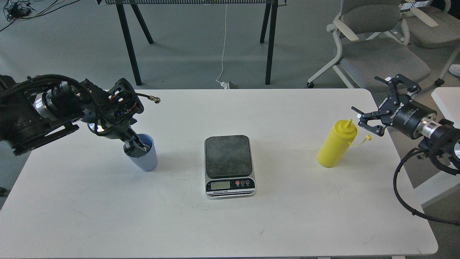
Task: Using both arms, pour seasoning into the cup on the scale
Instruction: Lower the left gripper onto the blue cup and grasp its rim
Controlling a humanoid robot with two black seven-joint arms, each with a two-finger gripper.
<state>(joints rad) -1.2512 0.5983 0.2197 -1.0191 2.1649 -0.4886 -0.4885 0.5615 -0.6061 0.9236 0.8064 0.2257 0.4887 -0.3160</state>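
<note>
Smooth blue cup [145, 158] seemingly pinched by left hand [136, 146]; right hand [377, 108] splayed.

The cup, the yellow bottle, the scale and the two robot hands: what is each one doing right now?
cup: upright on the table, left of the scale, left gripper's fingers at its rim.
yellow bottle: standing, leaning slightly, cap off and dangling.
scale: platform bare, display too small to read.
left gripper: reaching into the cup's mouth; grip unclear.
right gripper: open, beside the bottle's top, not holding it.

Office or lab: swivel chairs [377, 46], floor cables [21, 9], white table [230, 223]
</note>
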